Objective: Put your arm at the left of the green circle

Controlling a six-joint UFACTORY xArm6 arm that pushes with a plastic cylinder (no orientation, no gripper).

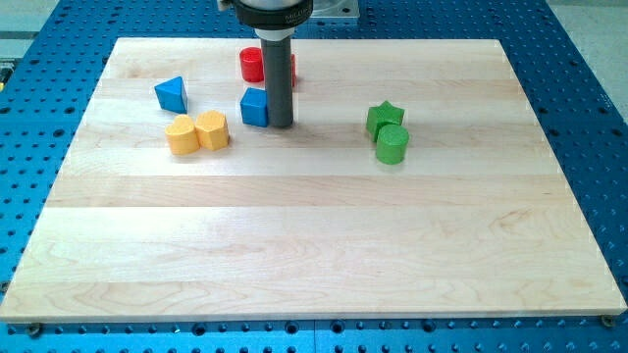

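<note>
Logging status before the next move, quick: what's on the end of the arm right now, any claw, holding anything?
No claw: a bare rod, holding nothing.
My tip sits against the blue cube's right side, well left of the green circle.

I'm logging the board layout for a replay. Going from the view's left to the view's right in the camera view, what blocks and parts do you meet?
Blue triangle → yellow pair: left block, right block → blue cube → my tip, right beside the cube → green star and green circle, overlapping. Red blocks omitted: the rod hides part of them.

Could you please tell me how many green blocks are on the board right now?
2: the green star toward the view's right, and the green circle touching it just below. None seems hidden.
</note>
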